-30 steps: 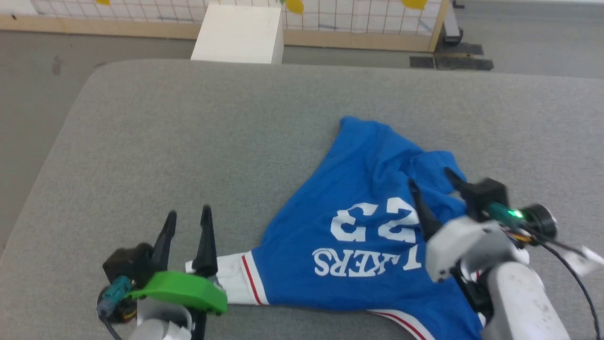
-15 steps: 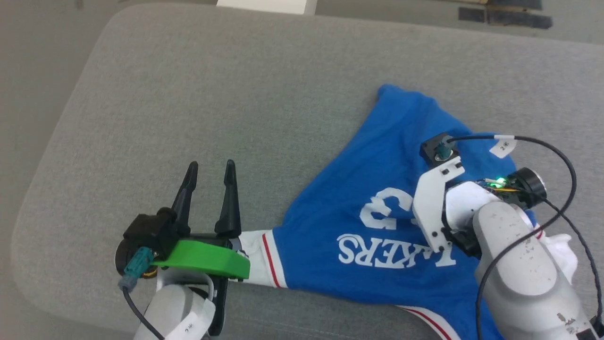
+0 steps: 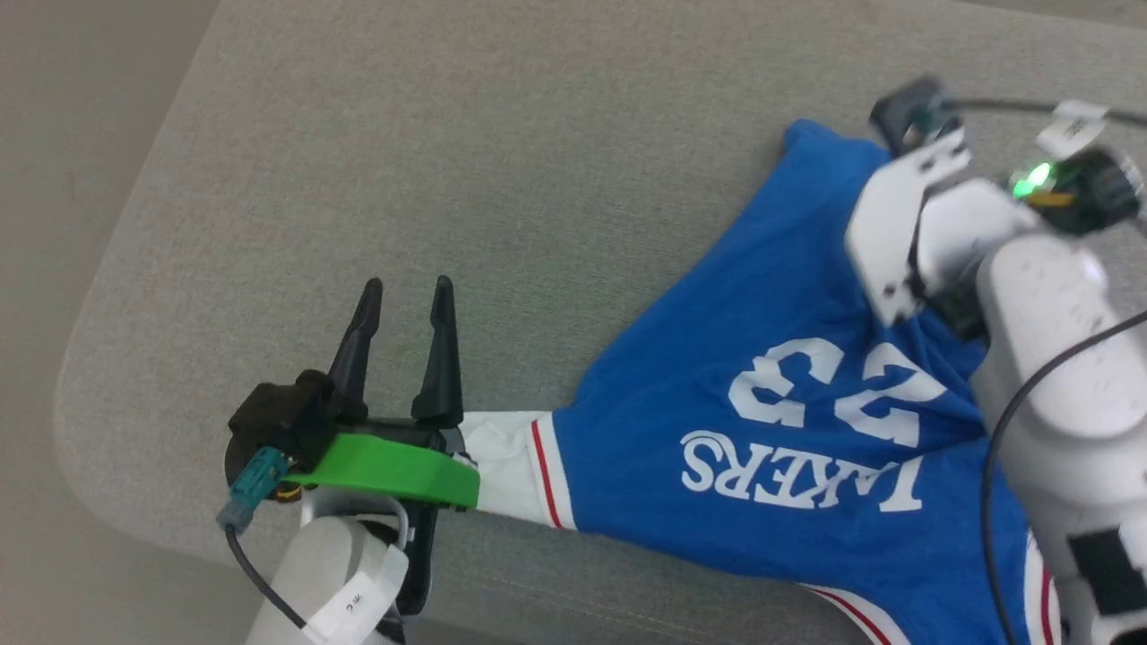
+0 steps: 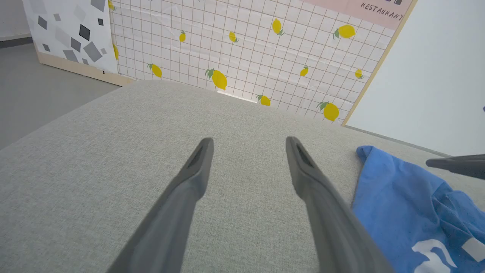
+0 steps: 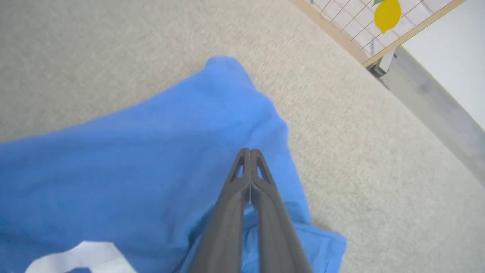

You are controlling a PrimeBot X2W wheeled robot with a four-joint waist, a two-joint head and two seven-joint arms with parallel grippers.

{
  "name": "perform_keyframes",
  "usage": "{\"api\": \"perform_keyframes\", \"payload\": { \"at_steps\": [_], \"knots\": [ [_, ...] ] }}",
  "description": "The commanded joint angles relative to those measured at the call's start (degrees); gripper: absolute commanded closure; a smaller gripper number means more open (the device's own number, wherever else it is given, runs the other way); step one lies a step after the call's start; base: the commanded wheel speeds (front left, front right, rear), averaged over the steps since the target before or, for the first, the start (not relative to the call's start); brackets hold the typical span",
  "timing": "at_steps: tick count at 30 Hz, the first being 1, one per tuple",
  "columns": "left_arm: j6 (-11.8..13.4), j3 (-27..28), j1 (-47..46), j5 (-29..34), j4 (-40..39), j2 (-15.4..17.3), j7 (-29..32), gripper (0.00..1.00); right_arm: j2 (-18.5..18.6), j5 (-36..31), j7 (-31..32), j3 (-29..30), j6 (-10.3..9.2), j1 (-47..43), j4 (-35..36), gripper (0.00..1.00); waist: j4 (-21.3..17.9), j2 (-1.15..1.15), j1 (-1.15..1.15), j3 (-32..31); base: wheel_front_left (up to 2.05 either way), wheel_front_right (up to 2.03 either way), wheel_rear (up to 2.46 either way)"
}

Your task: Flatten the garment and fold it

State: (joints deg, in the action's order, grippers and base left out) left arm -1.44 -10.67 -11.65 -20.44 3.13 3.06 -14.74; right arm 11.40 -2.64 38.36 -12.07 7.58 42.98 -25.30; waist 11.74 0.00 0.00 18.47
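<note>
The garment [image 3: 762,403], a royal-blue shirt with white "LAKERS" and "23" print, lies crumpled on the right half of the grey cushion [image 3: 448,134]. Its white sleeve [image 3: 506,466] with red trim reaches the base of my left gripper [image 3: 405,287]. That gripper is open and empty above bare cushion, as the left wrist view confirms for the left gripper [image 4: 249,141]. In the right wrist view my right gripper [image 5: 250,151] is shut, its tips above the garment [image 5: 151,151] near its far corner. The head view hides those fingers under my right wrist [image 3: 905,224].
The cushion's rounded front-left corner [image 3: 99,394] drops to grey floor [image 3: 54,179]. A lemon-print grid wall panel [image 4: 246,49] stands beyond the cushion's far edge. Bare cushion stretches left of and beyond the garment [image 4: 398,197].
My right gripper was open over the garment's folds, tipped down into them, and is now shut and further up-right. The head camera has tilted down. The left gripper stays open.
</note>
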Motion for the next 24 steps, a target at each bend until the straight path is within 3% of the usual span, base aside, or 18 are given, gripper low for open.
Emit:
{"api": "perform_keyframes", "payload": {
  "at_steps": [1, 9, 10, 11, 12, 24],
  "knots": [
    [0.3, -0.5, -1.5, -0.6, -0.3, -0.2, -0.3, 0.0, 0.1, -1.5, -1.8, 1.0, -0.09, 2.6, -1.1, 1.0, 1.7, 0.0, 0.0, 1.4, 0.0, 0.0, 0.0],
    [1.4, -2.4, -2.6, -2.6, -1.3, -0.2, -0.3, 0.0, -2.6, -3.9, -7.3, 7.3, -0.09, 10.3, -8.1, 1.0, 5.2, 0.0, 0.0, 2.9, 0.0, 0.0, 0.0],
    [1.5, -2.4, -2.6, -2.6, -1.5, -0.2, -0.3, 0.0, -2.9, -3.8, -9.0, 7.3, -0.09, 10.2, -8.4, 0.76, 5.2, 0.0, 0.0, 2.8, 0.0, 0.0, 0.0],
    [1.6, -2.3, -2.5, -2.6, -1.6, -0.2, -0.3, 0.0, -3.1, -3.5, -10.2, 7.4, -0.09, 9.9, -8.6, 0.09, 5.1, 0.0, 0.0, 2.7, 0.0, 0.0, 0.0],
    [1.7, -2.2, -2.3, -2.4, -1.6, -0.2, -0.3, 0.0, -3.5, -3.0, -11.8, 7.5, -0.09, 9.2, -8.8, 0.0, 4.8, 0.0, 0.0, 2.3, 0.0, 0.0, 0.0],
    [0.2, 0.1, 2.3, 0.2, 0.2, -0.2, -0.3, 0.0, -5.7, 3.2, -33.1, 8.5, -0.09, -8.1, -0.4, 0.0, -1.6, 0.0, 0.0, -5.4, 0.0, 0.0, 0.0]
  ]
}}
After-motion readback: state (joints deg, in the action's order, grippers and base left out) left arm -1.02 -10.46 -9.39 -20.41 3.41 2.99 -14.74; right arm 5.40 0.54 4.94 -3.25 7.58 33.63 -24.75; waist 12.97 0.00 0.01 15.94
